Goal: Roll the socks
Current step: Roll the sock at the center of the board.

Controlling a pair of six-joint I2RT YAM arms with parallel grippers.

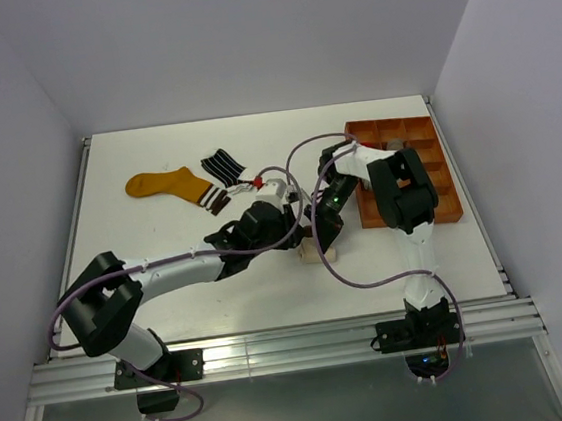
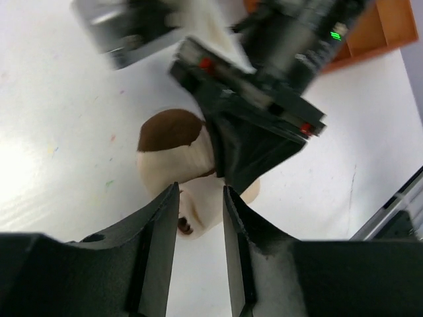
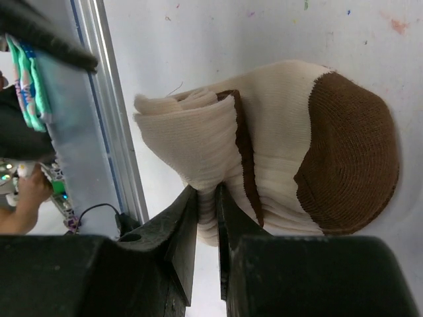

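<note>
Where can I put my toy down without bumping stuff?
Bare: the table strip by the back wall beyond the yellow sock and striped sock, and the near right corner by the tray. Crowded: the middle, around the cream sock.

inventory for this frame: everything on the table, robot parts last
cream sock: 1, cream with brown patches, partly folded, near centre of table
mustard sock: 1, mustard-yellow, far left
black sock: 1, black with white stripes, right of the mustard sock
tray: 1, orange-brown, compartments, far right
grey item: 1, in a far tray compartment, too small to identify
table: 1, white
left gripper: 1, black, fingers parted above the cream sock, empty
right gripper: 1, black, pinching a fold of the cream sock
</note>
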